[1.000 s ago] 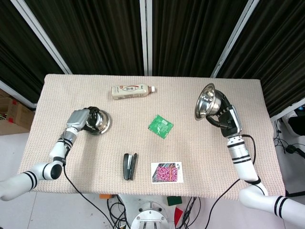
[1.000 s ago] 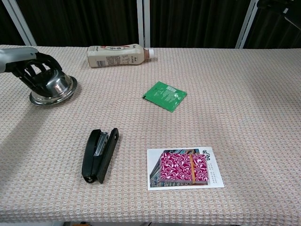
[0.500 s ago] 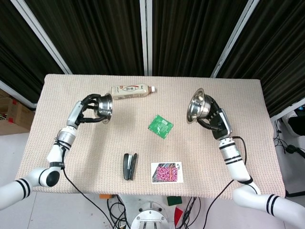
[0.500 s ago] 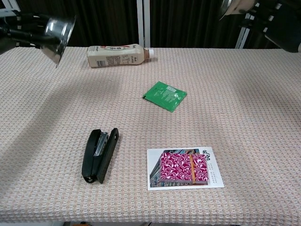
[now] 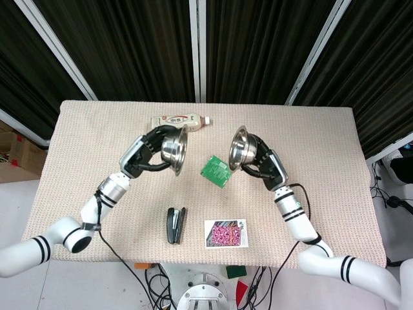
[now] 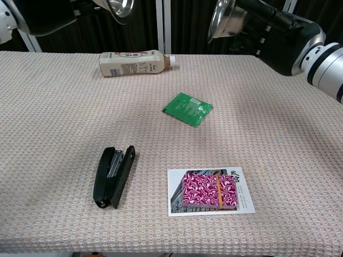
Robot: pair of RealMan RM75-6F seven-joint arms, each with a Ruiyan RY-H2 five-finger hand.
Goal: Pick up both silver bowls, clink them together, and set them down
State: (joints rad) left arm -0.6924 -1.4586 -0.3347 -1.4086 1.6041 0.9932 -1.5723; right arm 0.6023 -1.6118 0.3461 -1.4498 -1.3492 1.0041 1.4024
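Observation:
Both silver bowls are in the air above the table's middle, tilted with their mouths facing each other. My left hand (image 5: 147, 154) grips the left bowl (image 5: 175, 148) from behind; the chest view shows only that bowl's lower rim (image 6: 119, 7) at the top edge. My right hand (image 5: 263, 164) holds the right bowl (image 5: 239, 148), which also shows high up in the chest view (image 6: 225, 19). A gap remains between the two rims; they do not touch.
On the beige woven table (image 5: 310, 129) lie a milk-tea bottle (image 5: 181, 121) at the back, a green packet (image 5: 216, 170) under the bowls, a black stapler (image 5: 175, 225) and a pink patterned card pack (image 5: 225, 233) near the front edge.
Both hands have carried their bowls inward toward the table's centre, the left one also higher. The gap between the bowls has shrunk from wide to narrow.

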